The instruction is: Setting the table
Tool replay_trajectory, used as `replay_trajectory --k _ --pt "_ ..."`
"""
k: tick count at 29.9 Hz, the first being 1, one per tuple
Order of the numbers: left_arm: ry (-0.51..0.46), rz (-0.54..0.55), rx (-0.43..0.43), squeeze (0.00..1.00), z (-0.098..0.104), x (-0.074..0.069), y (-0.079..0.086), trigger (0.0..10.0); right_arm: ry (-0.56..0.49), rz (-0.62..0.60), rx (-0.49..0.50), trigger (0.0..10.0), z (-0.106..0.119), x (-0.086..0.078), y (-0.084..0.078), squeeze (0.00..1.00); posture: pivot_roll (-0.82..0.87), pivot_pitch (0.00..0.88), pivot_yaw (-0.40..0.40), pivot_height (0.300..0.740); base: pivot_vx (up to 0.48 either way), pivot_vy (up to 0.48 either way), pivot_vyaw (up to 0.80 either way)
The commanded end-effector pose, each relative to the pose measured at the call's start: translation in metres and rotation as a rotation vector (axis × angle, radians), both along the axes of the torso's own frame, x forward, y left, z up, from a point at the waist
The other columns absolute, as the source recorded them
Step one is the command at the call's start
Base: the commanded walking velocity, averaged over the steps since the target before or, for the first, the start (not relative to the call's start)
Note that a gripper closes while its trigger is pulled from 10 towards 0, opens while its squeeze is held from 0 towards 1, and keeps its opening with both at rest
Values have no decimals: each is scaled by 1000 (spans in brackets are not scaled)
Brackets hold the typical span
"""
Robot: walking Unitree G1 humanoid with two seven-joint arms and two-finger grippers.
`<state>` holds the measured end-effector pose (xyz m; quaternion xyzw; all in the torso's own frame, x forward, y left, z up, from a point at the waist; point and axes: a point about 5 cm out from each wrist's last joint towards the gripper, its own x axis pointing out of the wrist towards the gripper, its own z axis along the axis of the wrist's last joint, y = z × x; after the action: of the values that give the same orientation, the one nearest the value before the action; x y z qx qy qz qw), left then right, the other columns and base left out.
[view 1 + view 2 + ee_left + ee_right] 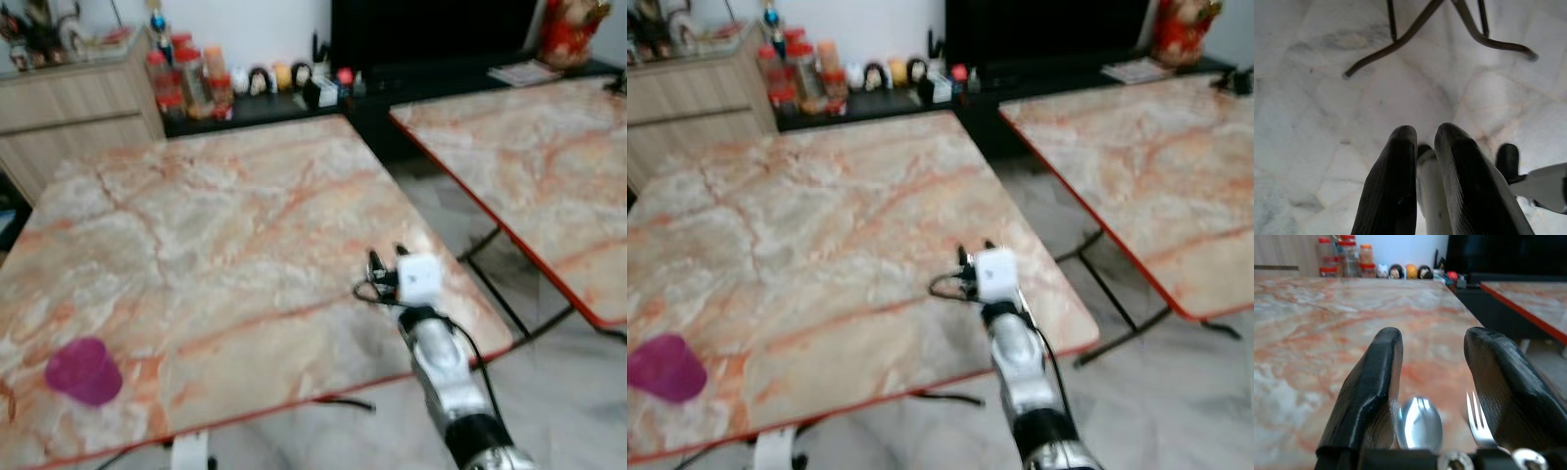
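Between the parted fingers of the right gripper, low over the marble table, lie a spoon and a fork, seen in the right wrist view. The eye views add a purple cup at the table's near left edge. The left gripper, nearly closed, hangs over floor.

We've got a cup near the table's front-left corner, our right gripper front-right over it, second table off right.
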<state>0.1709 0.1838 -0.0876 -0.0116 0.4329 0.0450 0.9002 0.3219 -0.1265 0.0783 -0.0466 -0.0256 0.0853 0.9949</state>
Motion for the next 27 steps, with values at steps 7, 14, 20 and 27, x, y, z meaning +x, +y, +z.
replay_trajectory --k 7,14,20,27 --pt "-16 31 36 0 3 1 16 10000 -18 45 30 10000 7 2 18 0 -21 0 19 740 39 0 0" --pt "-17 21 46 0 4 2 17 10000 -20 40 25 10000 8 3 17 0 -23 0 23 740 0 0 0" --pt "-18 26 47 0 4 2 17 10000 0 32 16 10000 5 0 14 0 -21 0 21 740 0 0 0" --pt "-18 29 45 0 3 1 17 10000 58 -47 2 10000 -9 -10 -4 0 -24 0 16 740 0 0 0"
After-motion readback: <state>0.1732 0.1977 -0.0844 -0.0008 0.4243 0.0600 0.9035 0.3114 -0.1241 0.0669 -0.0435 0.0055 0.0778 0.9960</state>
